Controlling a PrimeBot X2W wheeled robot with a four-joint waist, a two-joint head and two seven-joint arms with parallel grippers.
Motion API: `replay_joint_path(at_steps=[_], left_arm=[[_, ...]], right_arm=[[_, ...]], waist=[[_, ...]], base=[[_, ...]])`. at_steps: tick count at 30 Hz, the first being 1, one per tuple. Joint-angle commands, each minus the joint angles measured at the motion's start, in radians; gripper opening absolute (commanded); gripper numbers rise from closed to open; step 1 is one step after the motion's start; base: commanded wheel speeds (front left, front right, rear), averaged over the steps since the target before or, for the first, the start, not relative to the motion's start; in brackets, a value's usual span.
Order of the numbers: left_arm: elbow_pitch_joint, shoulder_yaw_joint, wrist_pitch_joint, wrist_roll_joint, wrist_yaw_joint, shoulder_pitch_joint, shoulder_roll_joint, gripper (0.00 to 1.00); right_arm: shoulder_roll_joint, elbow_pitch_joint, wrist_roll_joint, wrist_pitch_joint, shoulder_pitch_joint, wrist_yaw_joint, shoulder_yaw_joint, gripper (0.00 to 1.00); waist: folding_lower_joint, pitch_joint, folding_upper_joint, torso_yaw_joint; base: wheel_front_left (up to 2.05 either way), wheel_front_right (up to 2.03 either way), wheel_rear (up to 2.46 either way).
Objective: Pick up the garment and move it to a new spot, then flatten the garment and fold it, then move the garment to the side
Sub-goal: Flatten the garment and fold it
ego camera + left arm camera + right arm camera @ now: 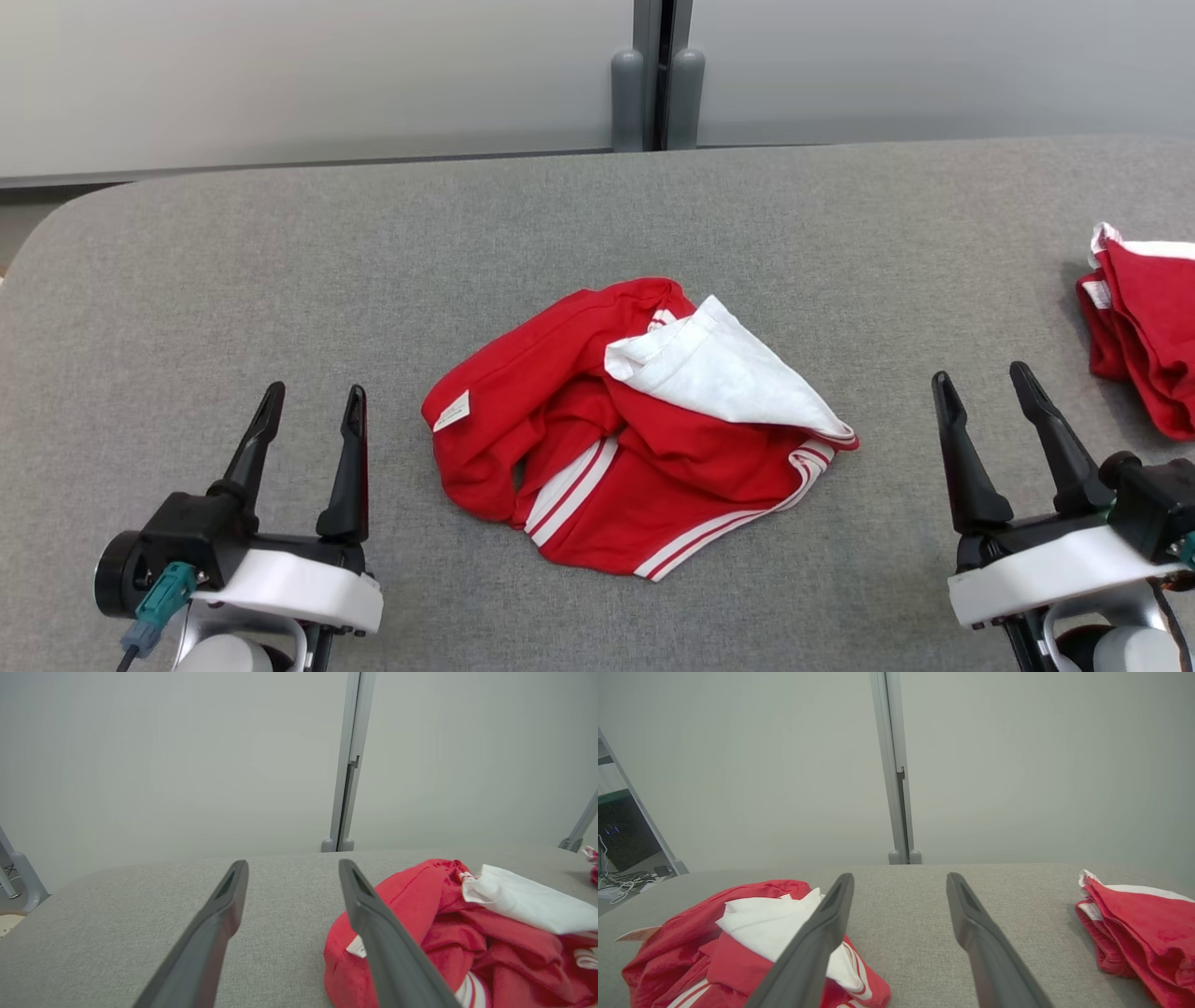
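Crumpled red, white-striped cloth garment (pixel 644 439) at centre of grey fabric bench (pixel 280 233). Front edge: left gripper (pixel 316 390), right gripper (pixel 978 373) spread, empty.

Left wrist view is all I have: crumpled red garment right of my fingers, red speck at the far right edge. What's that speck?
Observer: A second red and white garment, lying at the right edge of the table, apart from the crumpled red garment.
Operator: Where's the right gripper?
Observer: The right gripper is between the two garments, open, touching neither.
Operator: Is my left finger touching cloth?
Observer: No, the head view shows bare table between the left gripper and the crumpled red garment.
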Motion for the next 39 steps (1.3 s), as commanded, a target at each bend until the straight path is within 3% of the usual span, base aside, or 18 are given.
replay_joint_path(at_steps=[1,22,28,38,39], left_arm=[[-0.004,0.009,-0.004,-0.014,0.003,0.02,0.003,1.0],[-0.046,0.002,0.018,-0.036,0.008,0.044,0.016,1.0],[-0.047,-0.014,0.016,-0.026,0.0,0.007,0.0,1.0],[-0.021,-0.02,0.004,-0.02,-0.018,-0.041,-0.028,1.0],[-0.017,-0.02,0.003,-0.02,-0.018,-0.045,-0.031,1.0]], right_arm=[[-0.009,-0.003,0.001,0.008,0.019,0.0,0.0,1.0],[-0.019,-0.014,0.019,0.045,0.041,0.0,0.021,1.0],[-0.059,0.058,0.04,0.075,0.001,0.0,0.091,1.0],[-0.111,0.283,0.106,0.067,-0.152,0.0,0.22,1.0],[-0.118,0.296,0.114,0.061,-0.163,0.0,0.227,0.8]], waist=[[0.0,-0.027,0.0,-0.003],[0.0,-0.041,0.0,0.006],[0.0,-0.009,0.0,0.041],[0.0,0.052,0.0,0.072],[0.0,0.054,0.0,0.074]], base=[[0.0,0.0,0.0],[0.0,0.0,0.0],[0.0,0.0,0.0],[0.0,0.0,0.0],[0.0,0.0,0.0]])
